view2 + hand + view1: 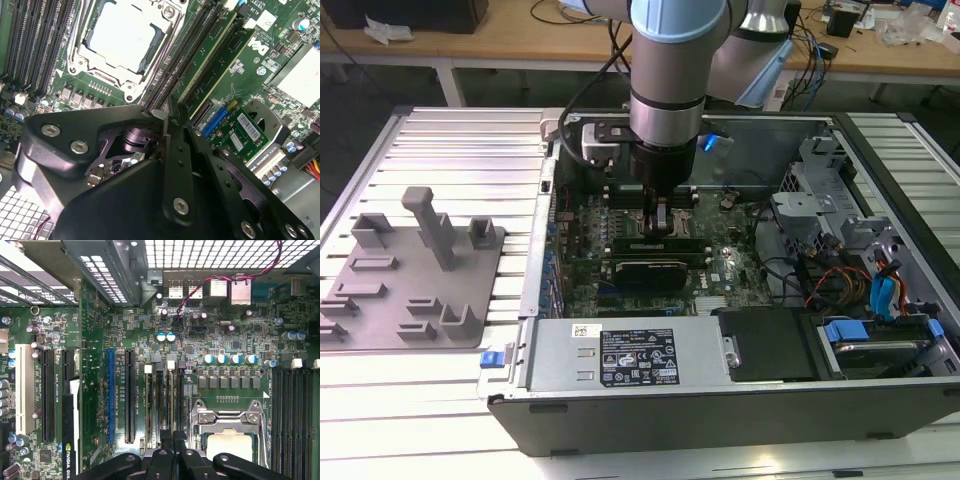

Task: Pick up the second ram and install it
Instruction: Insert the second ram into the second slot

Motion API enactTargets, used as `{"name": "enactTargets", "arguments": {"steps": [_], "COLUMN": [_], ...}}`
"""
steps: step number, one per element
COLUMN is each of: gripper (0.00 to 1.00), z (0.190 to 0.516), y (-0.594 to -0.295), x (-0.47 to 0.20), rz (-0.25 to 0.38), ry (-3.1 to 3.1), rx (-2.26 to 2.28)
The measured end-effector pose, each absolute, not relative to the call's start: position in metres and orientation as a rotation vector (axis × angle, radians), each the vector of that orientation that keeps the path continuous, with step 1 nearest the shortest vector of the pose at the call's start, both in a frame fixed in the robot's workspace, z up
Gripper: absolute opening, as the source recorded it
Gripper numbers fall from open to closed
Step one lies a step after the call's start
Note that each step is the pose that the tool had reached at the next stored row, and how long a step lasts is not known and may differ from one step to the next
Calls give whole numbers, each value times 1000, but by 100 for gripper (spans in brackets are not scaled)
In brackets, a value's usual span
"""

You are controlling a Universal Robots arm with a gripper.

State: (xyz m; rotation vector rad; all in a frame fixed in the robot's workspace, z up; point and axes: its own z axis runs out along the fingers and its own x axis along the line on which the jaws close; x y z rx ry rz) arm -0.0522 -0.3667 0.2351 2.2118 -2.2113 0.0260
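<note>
Second ram, standing edge-up in a motherboard slot, end effector closed on its upper edge.

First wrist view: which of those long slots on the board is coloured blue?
The single blue slot, next to a black slot toward the processor socket; the rest are black, apart from one white slot.

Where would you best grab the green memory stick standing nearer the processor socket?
Take the second ram by its long top edge, pinching its two flat faces and coming straight down from above. It stands on edge, with black slots and another stick close alongside, so likely only the top edge is free.
</note>
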Motion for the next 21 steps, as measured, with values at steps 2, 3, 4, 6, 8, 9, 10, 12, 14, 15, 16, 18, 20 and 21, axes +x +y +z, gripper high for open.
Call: {"name": "enactTargets", "arguments": {"steps": [2,3,4,6,8,9,10,12,14,15,16,18,20,21], "gripper": [9,9,9,9,9,9,9,9,9,9,9,9,9,9], "z": [235,235,235,235,235,235,235,233,233,234,236,239,240,240], "y": [-367,-367,-367,-367,-367,-367,-367,-367,-367,-367,-367,-367,-367,-367], "x": [-52,-52,-52,-52,-52,-52,-52,-52,-52,-52,-52,-52,-52,-52], "rz": [28,28,28,28,28,28,28,32,32,32,32,32,32,32], "ry": [-2212,-2212,-2212,-2212,-2212,-2212,-2212,-2214,-2214,-2214,-2214,-2214,-2214,-2214], "rx": [2212,2213,2213,2213,2213,2213,2213,2215,2214,2215,2215,2215,2215,2215]}}
